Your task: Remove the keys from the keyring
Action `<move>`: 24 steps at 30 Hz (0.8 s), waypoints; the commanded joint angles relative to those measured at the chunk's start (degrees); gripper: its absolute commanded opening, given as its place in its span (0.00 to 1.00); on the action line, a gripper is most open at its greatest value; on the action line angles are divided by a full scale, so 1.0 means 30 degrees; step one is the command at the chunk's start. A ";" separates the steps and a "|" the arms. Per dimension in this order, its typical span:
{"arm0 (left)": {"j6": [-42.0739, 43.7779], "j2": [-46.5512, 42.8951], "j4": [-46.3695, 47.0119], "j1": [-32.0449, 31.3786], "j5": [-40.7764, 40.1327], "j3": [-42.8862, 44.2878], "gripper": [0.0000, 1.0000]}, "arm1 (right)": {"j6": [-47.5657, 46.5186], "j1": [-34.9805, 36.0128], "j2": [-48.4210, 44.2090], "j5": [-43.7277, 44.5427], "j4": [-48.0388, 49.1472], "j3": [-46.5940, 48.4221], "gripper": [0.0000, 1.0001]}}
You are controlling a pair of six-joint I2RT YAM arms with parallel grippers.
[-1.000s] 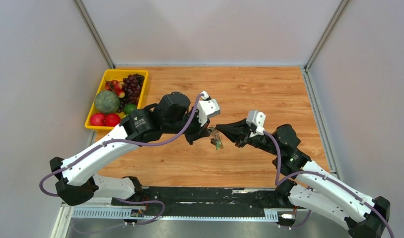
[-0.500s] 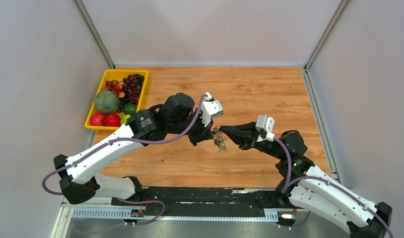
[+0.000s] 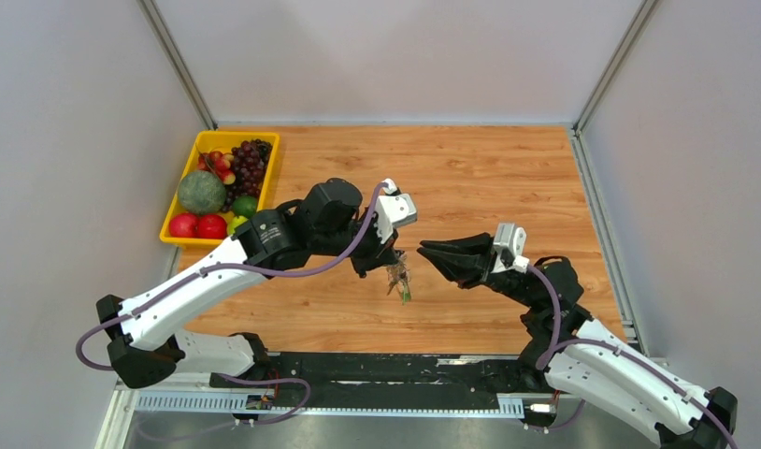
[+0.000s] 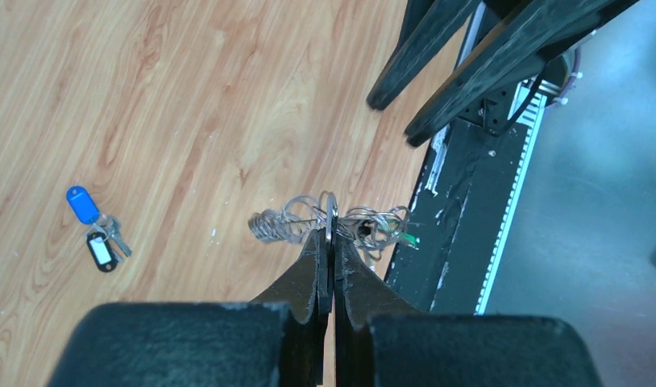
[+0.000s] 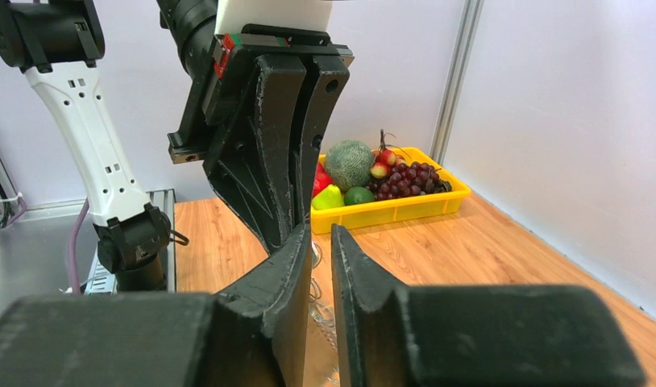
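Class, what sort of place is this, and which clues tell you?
Probably a robotics lab test cell: left arm and right arm mounted at a wooden table, plain walls enclosing it, a tray of fruit.

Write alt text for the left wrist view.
The left gripper, black jaws shut, pinches a thin silvery metal keyring above the wooden table. Small blue-headed and black-and-white keys lie on it at left; the right gripper hangs open beyond.

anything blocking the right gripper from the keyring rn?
Nothing visible. The keyring hangs from the left gripper, which is shut on it. The right gripper points at it across an open gap, jaws slightly apart.
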 commanded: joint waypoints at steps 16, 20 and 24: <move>0.2608 -0.1366 -0.0509 -0.0032 0.0324 0.1257 0.00 | -0.0439 0.0076 0.1709 -0.2973 -0.3851 0.2814 0.32; 0.2647 -0.1259 -0.0654 -0.0014 0.0406 0.1456 0.00 | -0.0638 0.0072 0.2179 -0.3392 -0.3924 0.3065 0.31; 0.2660 -0.1235 -0.0643 -0.0004 0.0503 0.1502 0.00 | -0.0682 0.0062 0.2645 -0.3737 -0.3925 0.3279 0.31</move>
